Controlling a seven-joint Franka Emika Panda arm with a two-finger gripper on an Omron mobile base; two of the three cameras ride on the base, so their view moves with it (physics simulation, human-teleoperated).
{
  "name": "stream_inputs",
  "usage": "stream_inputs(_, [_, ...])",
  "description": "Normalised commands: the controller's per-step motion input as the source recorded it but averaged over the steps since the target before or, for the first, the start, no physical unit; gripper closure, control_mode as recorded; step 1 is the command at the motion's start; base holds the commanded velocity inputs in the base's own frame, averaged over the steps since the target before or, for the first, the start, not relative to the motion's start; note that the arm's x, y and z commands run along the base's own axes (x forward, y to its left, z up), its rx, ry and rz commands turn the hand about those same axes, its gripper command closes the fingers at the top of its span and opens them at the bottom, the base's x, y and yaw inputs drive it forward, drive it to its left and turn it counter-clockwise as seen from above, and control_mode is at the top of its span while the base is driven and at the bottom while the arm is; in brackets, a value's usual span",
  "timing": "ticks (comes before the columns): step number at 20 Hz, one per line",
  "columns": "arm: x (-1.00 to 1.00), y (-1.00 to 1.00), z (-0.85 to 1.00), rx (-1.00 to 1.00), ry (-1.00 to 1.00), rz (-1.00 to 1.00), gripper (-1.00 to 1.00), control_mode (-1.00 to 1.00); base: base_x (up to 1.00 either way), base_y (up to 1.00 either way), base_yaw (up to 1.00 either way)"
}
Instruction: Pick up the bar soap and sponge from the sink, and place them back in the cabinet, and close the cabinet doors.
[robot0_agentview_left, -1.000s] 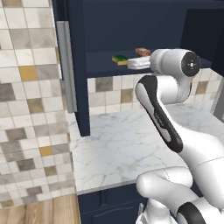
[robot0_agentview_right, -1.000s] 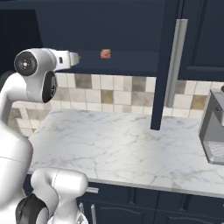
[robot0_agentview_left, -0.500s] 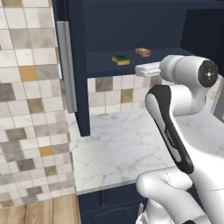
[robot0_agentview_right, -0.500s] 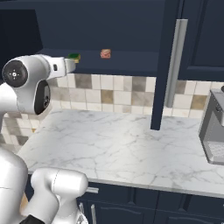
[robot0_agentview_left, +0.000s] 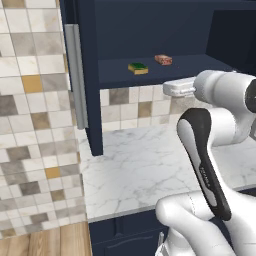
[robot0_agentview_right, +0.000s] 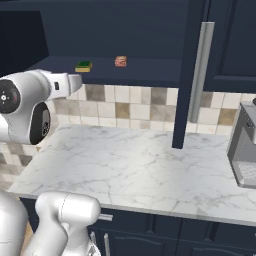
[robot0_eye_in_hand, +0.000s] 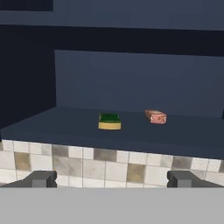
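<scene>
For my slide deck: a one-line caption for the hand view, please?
Open gripper faces the cabinet shelf, where sponge and bar soap lie apart.

The arm (robot0_agentview_left: 210, 165) is glossy white — rounded, bulbous links with a long black inlay along one segment. A dark round joint cap (robot0_agentview_right: 9, 97) marks its shoulder-like housing; two small dark grey fingertips (robot0_eye_in_hand: 41, 178) are blocky.

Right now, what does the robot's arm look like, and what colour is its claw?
The arm is glossy white with rounded, chunky segments. A long black curved panel runs along one segment, and a round black cap with a small grey centre sits on a joint. The claw has two small dark grey, blocky fingertips. No cables show.
</scene>
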Motion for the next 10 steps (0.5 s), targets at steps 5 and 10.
stream_inputs(5, [-0.42, -0.04, 0.01, 0.0, 0.0, 0.0, -1.0, -1.0, 0.0, 0.0, 0.0])
stream_inputs(10, [-0.44, -0.08, 0.04, 0.0, 0.0, 0.0, -1.0, -1.0, 0.0, 0.0, 0.0])
